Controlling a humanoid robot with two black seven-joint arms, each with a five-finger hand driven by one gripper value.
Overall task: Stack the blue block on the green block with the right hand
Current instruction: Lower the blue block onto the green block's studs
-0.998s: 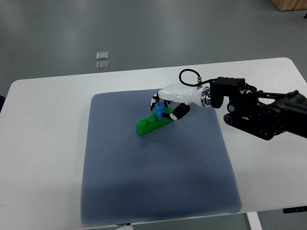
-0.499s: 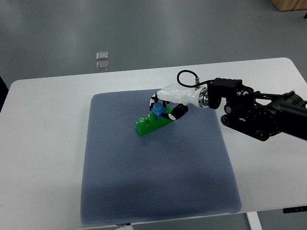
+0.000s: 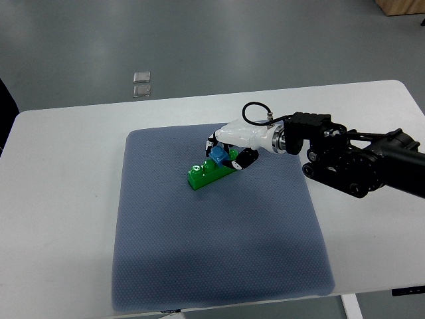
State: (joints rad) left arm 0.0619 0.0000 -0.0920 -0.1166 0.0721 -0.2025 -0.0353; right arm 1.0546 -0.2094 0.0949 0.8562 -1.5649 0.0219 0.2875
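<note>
**Operator:** Near the middle of the grey-blue quilted fabric mat (image 3: 219, 266), toward its far edge, I have the long bright-green studded plastic brick (image 3: 207, 174) lying at a slant. The small light-blue plastic block (image 3: 218, 157) sits over the brick's inner studs, and my white-and-black fingered right hand (image 3: 229, 147) is curled around it, fingers narrow and gripping the block from above and from the sides.

**Supervisor:** So is the blue one actually on?

**Operator:** It looks to rest on top of the green brick, touching it, but I can't tell from this steep view whether the studs have seated or whether it is just perched there. The fingers hide the joint on the arm side.

**Supervisor:** What about the brick itself?

**Operator:** Flat on the mat as far as I can see, with bare studs showing along the end farther from the hand. It doesn't appear lifted.

**Supervisor:** How much is left, then?

**Operator:** I'd judge the carrying and placing as good as done. What remains is pressing down to lock it if needed, opening the fingers, and drawing the hand away from the brick without dragging the block off. That release is the risky part, since the block is small and the fingers crowd it.

**Supervisor:** And the left arm?

**Operator:** Nowhere in my camera view.
</note>
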